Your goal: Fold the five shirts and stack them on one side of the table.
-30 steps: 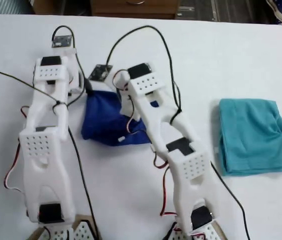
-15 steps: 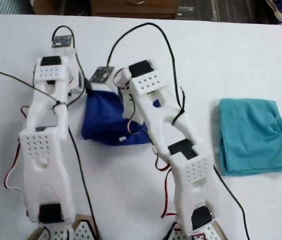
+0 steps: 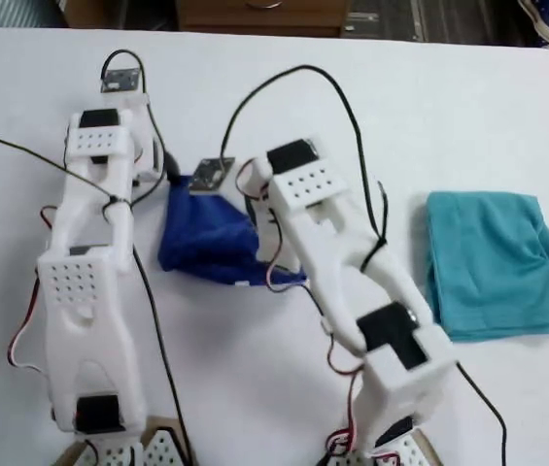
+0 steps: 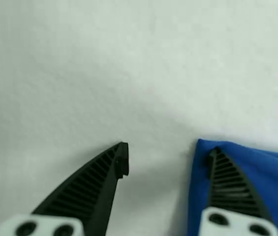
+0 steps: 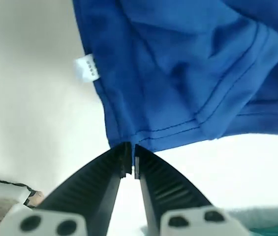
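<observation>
Over the last second the right arm [image 3: 352, 262] has drawn back toward the near edge and swung rightward, dragging with it a corner of the blue shirt [image 3: 201, 238]. The left arm [image 3: 89, 243] has not shifted. The left pincer [image 4: 167, 157] stands apart, low over the white tabletop [image 3: 449, 107], one finger above the shirt's edge and the other above bare surface. The shirt lies bunched between the arms. It looks like light, limp cloth that will sag and slide, so a stitched hem or corner seems the surest hold. The right pincer [image 5: 130, 155] is closed on the hem, seemingly nipping a thin bite near a white tag [image 5: 87, 68]. Farther right lies a folded teal shirt [image 3: 493, 267]. From above, the arms cover both pincers and part of the blue shirt, and its sleeves and collar cannot be picked out.
</observation>
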Available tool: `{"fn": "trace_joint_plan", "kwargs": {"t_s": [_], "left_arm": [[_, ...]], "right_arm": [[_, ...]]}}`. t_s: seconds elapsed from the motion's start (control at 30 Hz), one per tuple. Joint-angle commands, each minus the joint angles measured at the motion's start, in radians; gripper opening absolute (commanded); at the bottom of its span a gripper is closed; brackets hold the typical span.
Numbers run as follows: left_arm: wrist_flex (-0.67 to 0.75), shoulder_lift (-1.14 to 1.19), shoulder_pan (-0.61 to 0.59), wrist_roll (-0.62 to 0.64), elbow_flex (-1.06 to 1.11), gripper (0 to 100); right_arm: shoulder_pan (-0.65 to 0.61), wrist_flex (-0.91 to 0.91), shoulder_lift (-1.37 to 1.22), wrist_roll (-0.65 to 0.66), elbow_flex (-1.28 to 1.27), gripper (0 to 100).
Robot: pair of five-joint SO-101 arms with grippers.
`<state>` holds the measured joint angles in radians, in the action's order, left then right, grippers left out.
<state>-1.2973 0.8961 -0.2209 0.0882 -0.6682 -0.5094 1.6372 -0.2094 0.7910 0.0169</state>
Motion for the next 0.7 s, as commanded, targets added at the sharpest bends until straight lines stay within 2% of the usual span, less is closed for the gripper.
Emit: {"fn": "trace_joint_plan", "kwargs": {"t_s": [0.0,0.17,0.27,0.47,0.67], "left_arm": [[0.031,0.002,-0.043,0.011,-0.022,26],[0.031,0.002,-0.043,0.011,-0.022,26],[0.031,0.002,-0.043,0.011,-0.022,26],[0.031,0.002,-0.043,0.011,-0.022,26],[0.031,0.002,-0.043,0.011,-0.022,26]], "right_arm": [[0.002,-0.071,0.131,0.006,-0.055,2.2],[0.002,-0.26,0.176,-0.005,-0.06,2.2],[0.004,-0.364,0.113,-0.069,-0.055,2.2],[0.005,-0.407,-0.113,-0.098,0.044,2.9],[0.041,-0.378,-0.263,-0.112,0.224,20.0]]}}
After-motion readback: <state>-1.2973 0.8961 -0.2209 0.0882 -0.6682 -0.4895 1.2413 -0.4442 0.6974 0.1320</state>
